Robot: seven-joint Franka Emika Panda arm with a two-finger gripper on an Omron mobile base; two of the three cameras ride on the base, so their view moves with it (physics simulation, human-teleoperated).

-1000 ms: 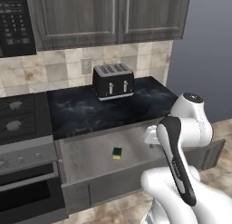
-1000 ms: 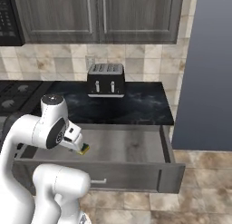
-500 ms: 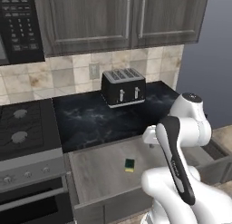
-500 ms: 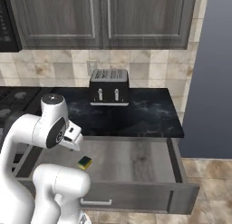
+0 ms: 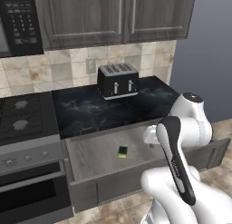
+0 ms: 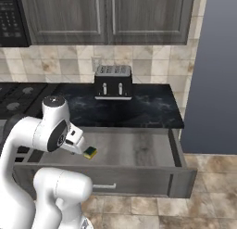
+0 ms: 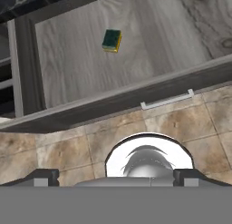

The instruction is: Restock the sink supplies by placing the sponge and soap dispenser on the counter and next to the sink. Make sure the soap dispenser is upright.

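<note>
While the wide grey wooden drawer (image 5: 90, 159) stands pulled out below the glossy black marble-look counter (image 5: 90, 112), you can see the small sponge with its dark green top over a yellow body (image 5: 122, 151) lying flat on the drawer floor, roughly in the middle and apart from every wall. From the right base camera the same sponge (image 6: 90, 152) sits just beside the white arm's wrist, and from the hand camera it (image 7: 111, 40) lies toward the upper left, well above the two dark fingertips (image 7: 45, 177) at the bottom edge. Your gripper (image 7: 116, 177) has its fingers spread wide with nothing between them, looking down past the drawer's front panel and its pale bar handle (image 7: 166, 100) at the tan floor tiles. On the counter, a black four-slot toaster (image 5: 118, 80) stands against the beige tiled wall, under the dark grey upper cabinets (image 5: 113, 14). To the counter's left you have a black gas stove (image 5: 22, 119), with a black microwave (image 5: 16, 21) above it.
</note>
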